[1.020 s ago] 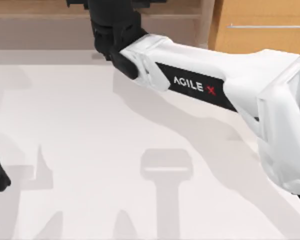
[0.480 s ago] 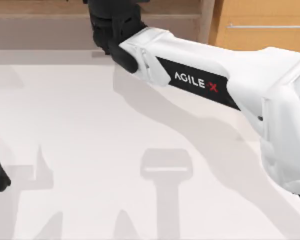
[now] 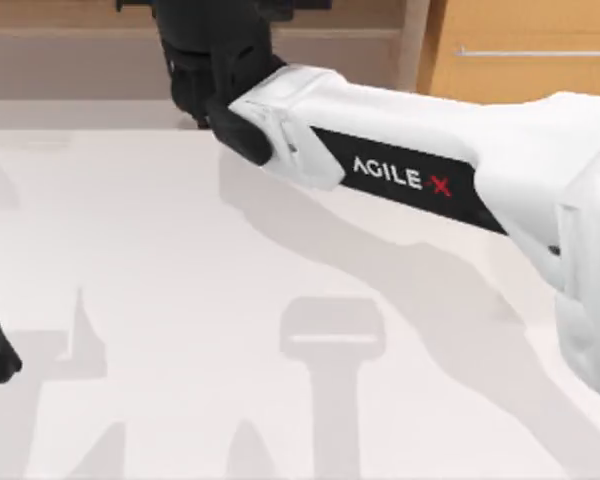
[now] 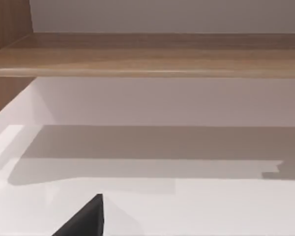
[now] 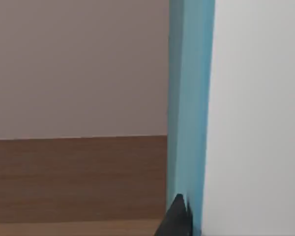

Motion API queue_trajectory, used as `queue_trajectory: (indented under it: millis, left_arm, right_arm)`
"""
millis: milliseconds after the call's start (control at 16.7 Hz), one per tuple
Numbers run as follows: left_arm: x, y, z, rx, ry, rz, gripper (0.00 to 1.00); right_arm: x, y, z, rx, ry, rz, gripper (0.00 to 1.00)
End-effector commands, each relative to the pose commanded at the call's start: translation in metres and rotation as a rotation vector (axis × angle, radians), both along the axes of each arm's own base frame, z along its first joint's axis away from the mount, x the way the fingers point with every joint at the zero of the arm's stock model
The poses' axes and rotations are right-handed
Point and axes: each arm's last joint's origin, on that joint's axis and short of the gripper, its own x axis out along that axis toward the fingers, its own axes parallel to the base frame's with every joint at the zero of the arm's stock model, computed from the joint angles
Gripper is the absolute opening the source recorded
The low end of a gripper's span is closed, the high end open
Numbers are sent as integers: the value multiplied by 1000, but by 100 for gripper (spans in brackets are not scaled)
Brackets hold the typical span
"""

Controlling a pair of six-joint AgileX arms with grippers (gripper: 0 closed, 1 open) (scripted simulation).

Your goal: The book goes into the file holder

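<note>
The right gripper (image 3: 205, 80) reaches over the table's (image 3: 160, 260) far edge, its fingers gripping the book (image 5: 191, 98) by its light-blue edge.

The place reads as a rendered office or study mock-up, not a lived-in room. A plain white table (image 3: 160, 300) takes up most of the top view. At 12 o'clock a wooden shelf (image 3: 80, 40) runs along its far edge, and at 1 o'clock stands an orange-brown cabinet (image 3: 525, 50) with a thin metal handle (image 3: 535, 52). Surfaces are flat, clean and unmarked, with soft computed shadows.
</note>
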Motion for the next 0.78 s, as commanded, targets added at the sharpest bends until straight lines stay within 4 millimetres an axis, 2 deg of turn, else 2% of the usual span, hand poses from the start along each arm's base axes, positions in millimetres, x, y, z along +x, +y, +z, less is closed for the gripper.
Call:
queue_trajectory:
  millis: [180,360,480,600,780]
  left_arm:
    - [0,0,0,0,0,0,100]
    - [0,0,0,0,0,0,100]
    - [0,0,0,0,0,0,100]
    - [0,0,0,0,0,0,100]
    - [0,0,0,0,0,0,100]
  right_arm:
    - [-42,3,7,46,32,5,0]
    - [-85,-10,16,124,57,0,0]
    - [-108,-29,21,189,69,-18,0]
    - [-122,-57,25,268,75,-54,0]
    - [-131,-113,23,399,75,-135,0]
